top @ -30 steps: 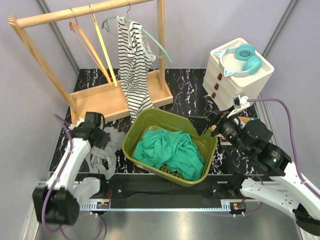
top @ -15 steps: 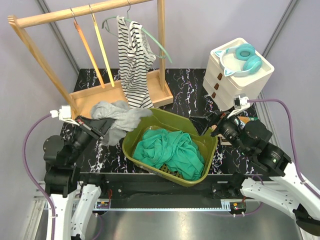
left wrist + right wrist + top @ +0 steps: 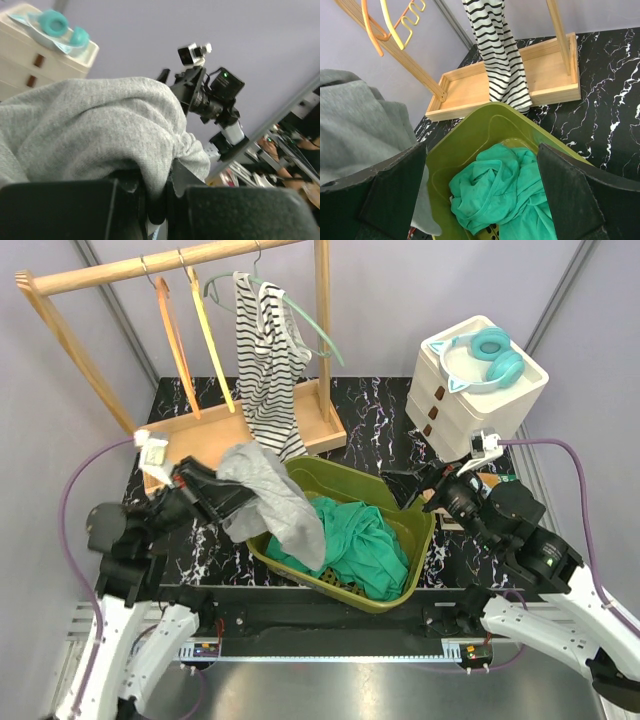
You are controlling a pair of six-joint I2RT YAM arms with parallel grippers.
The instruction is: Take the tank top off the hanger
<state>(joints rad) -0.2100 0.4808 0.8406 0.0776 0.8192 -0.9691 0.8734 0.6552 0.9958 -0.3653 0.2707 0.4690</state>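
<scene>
This is a robotics lab cell dressed up as a laundry corner, not a lived-in home. Two robot arms [image 3: 530, 550] are bolted to a slotted metal rail [image 3: 330, 652] at the near edge of the counter [image 3: 380, 410], with purple cables [image 3: 548, 441] looped along them and a small camera [image 3: 485, 445] clipped at a wrist. Plain lilac panels [image 3: 420, 280] held by bare metal struts [image 3: 115, 310] box the space in. The household things read as props: a wooden clothes rack [image 3: 90, 275] with hangers [image 3: 210, 340] and a striped tank top [image 3: 268, 370], a green laundry basket [image 3: 350, 478], and a cream drawer unit [image 3: 450, 400] topped with teal headphones [image 3: 490, 355]. The left wrist view catches blurred clutter [image 3: 295, 145] past the panels.
</scene>
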